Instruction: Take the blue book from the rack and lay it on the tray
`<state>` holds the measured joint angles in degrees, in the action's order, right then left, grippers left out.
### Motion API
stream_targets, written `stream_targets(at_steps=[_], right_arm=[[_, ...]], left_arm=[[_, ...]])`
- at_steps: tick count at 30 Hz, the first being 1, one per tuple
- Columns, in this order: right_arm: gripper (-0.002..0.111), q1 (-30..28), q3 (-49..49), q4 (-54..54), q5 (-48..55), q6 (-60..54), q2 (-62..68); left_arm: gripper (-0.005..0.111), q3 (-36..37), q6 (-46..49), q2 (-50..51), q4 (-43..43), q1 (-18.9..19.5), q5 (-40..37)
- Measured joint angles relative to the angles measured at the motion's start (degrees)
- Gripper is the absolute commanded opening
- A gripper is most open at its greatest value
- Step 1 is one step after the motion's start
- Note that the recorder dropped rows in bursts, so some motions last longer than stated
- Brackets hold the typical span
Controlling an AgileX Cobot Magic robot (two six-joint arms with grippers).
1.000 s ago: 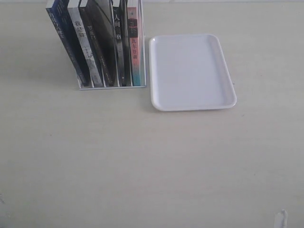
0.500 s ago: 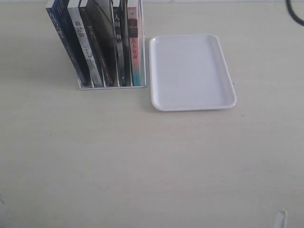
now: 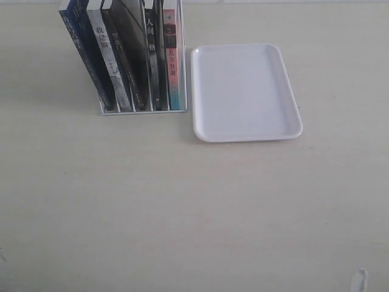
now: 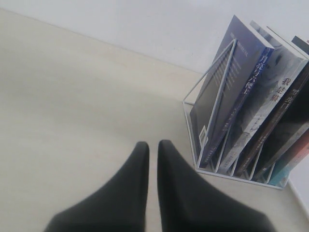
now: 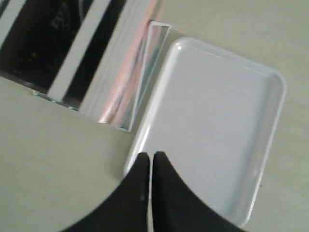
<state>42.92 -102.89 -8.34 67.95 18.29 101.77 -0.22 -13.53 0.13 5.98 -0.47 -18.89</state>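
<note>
The blue book (image 3: pixel 82 55) stands slanted in the leftmost slot of the white wire rack (image 3: pixel 143 112), at the back left of the table. The white tray (image 3: pixel 243 91) lies beside the rack on its right, with nothing on it. Neither gripper shows in the exterior view. In the left wrist view my left gripper (image 4: pixel 153 144) is shut on nothing, short of the rack (image 4: pixel 236 176) and the blue book (image 4: pixel 227 111). In the right wrist view my right gripper (image 5: pixel 151 154) is shut and empty, over the tray's (image 5: pixel 217 121) rim near the rack's end (image 5: pixel 145 72).
Black-spined books (image 3: pixel 130 55) and a pale book with a pink and teal spine (image 3: pixel 172 61) fill the other slots. A small pale object (image 3: pixel 360 280) shows at the bottom right edge. Pale tabletop (image 3: pixel 182 207) stretches in front of rack and tray.
A dark curved shape that showed at the top right corner half a second ago is gone. Books, rack and tray have not moved.
</note>
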Motion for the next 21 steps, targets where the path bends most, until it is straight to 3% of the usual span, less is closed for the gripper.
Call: stream_targets(at_steps=[7,9,12,13,16,17,19,20,21], right_arm=[[0.002,0.24,-5.65,6.11,-0.39,2.21,5.37],[0.018,0.35,-6.09,7.48,-0.76,1.75,5.58],[0.065,0.35,-6.09,7.72,-1.42,1.09,5.58],[0.069,0.35,-6.09,7.72,-1.85,0.81,5.58],[0.061,0.35,-6.09,7.72,-3.31,2.78,5.62],[0.048,0.35,-6.09,7.72,-3.92,3.69,5.62],[0.040,0.35,-6.09,7.72,-6.49,5.15,5.62],[0.041,0.35,-6.09,7.72,-7.79,5.92,5.71],[0.050,0.35,-6.09,7.72,-8.26,6.16,5.87]], left_arm=[[0.006,0.00,0.00,0.00,0.00,0.00,0.00],[0.006,0.00,0.00,0.00,0.00,0.00,0.00],[0.006,0.00,0.00,0.00,0.00,0.00,0.00],[0.006,0.00,0.00,0.00,0.00,0.00,0.00],[0.006,0.00,0.00,0.00,0.00,0.00,0.00],[0.006,0.00,0.00,0.00,0.00,0.00,0.00],[0.006,0.00,0.00,0.00,0.00,0.00,0.00],[0.006,0.00,0.00,0.00,0.00,0.00,0.00],[0.006,0.00,0.00,0.00,0.00,0.00,0.00]])
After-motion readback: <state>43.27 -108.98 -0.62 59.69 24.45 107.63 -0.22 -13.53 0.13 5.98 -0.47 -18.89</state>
